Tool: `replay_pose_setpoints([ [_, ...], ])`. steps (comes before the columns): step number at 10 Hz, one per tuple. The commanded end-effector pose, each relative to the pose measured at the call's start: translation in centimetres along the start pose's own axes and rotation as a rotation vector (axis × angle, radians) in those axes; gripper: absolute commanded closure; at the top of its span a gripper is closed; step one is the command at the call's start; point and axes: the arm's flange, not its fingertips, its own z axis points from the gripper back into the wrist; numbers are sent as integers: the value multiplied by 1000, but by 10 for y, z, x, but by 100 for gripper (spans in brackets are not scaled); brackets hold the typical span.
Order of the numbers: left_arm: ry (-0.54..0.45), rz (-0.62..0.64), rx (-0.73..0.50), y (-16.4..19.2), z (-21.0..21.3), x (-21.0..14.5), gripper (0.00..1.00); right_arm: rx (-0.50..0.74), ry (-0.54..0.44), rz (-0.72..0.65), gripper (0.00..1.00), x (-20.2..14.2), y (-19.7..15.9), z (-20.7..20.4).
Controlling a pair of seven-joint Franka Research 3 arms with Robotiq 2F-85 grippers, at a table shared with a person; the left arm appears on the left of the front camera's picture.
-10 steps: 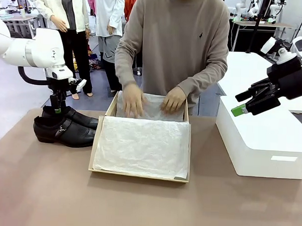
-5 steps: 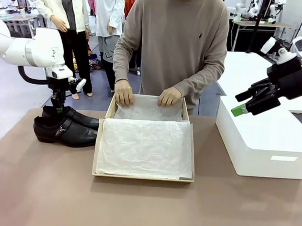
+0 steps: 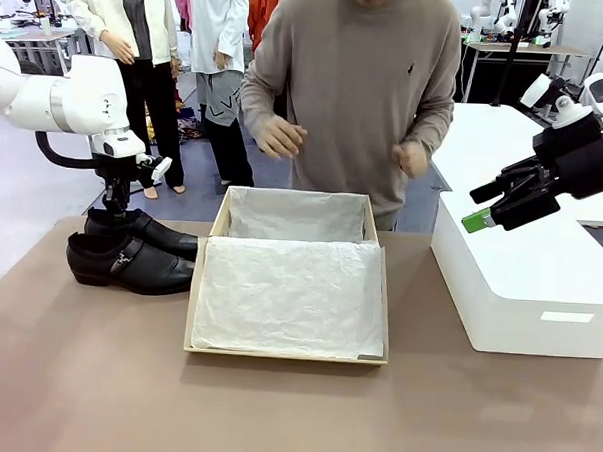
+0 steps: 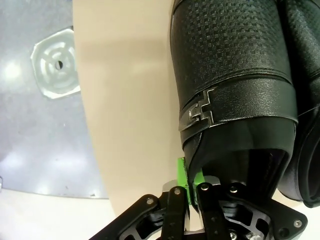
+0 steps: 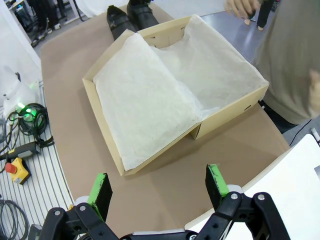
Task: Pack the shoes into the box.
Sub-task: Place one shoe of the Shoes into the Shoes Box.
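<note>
Left gripper (image 3: 116, 211) low at the far-left part of the table (image 3: 273, 415), fingers pressed together on the heel rim of the far shoe (image 3: 159, 234). In the left wrist view the green pads (image 4: 182, 172) pinch the thin leather edge, with the strap buckle (image 4: 201, 106) just ahead. Near shoe (image 3: 130, 264) lies against it on the near side. Both shoes rest on the table, toes pointing right, just left of the box (image 3: 192, 299), outside it. Box mid-table, open, lined with white tissue paper (image 3: 288, 296). Right gripper (image 3: 478, 206) spread wide, holding nothing, above the white block (image 3: 539, 286) at right. Person's hands (image 3: 278, 137) raised over the far edge, apart from the box
</note>
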Motion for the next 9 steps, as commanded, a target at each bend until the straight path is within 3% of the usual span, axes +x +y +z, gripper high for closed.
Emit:
replay_pose_setpoints([
  [1,27,3,20,0,3,-4,100,13,-29,24,0,1,-4,-2],
  [9,-49,99,140,5,88,-48,100,13,-29,24,0,1,-4,-2],
])
